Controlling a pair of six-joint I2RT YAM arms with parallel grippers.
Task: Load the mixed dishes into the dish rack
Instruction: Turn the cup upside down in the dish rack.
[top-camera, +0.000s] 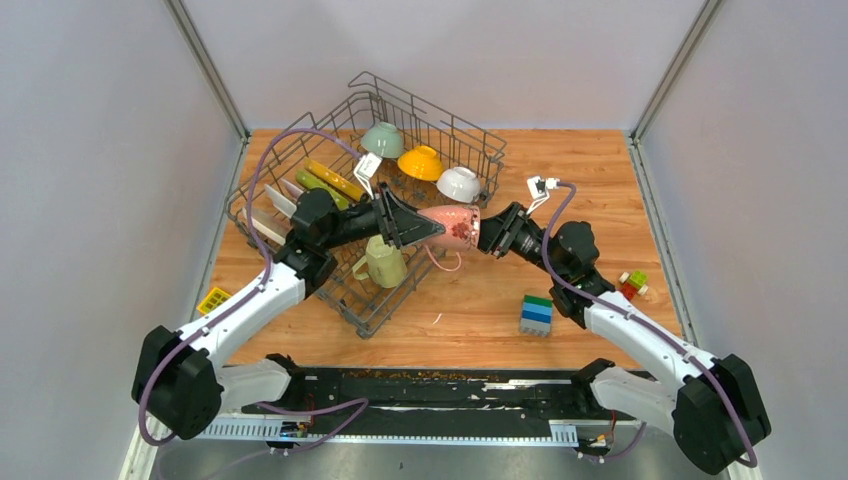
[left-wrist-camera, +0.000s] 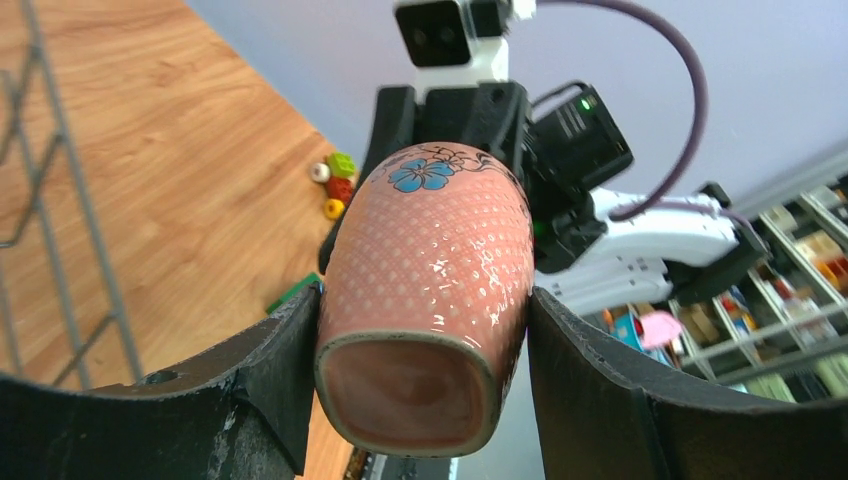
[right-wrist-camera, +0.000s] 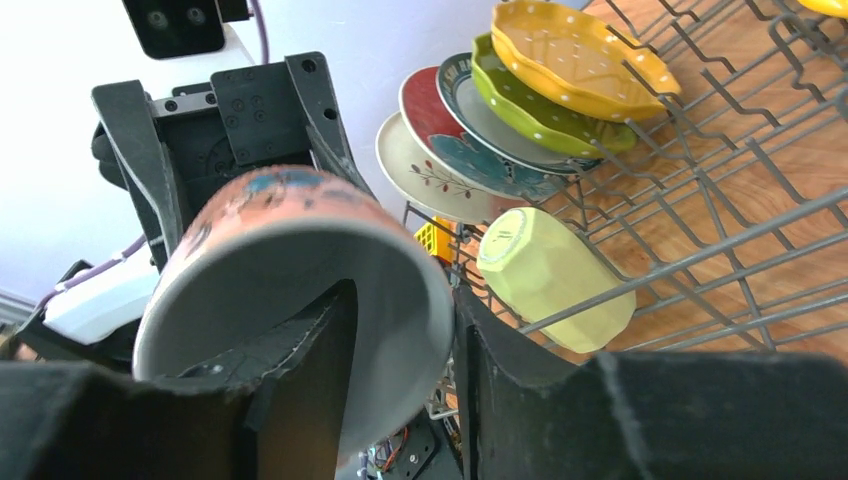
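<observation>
While bowls (top-camera: 420, 162) lie inverted, dish rack (top-camera: 430, 110) holds plates (top-camera: 335, 180) — perhaps five.

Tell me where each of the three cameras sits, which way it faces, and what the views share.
Top external: above and behind the bases, looking down at the wooden table, grey wire dish rack and both arms.
Left wrist: on the left arm, facing the pink flower-patterned ceramic mug base-on and the right gripper; own fingers show.
Right wrist: faces the mug's mouth, left gripper, racked plates; own fingers show.
Shared: the mug, in all three.
</observation>
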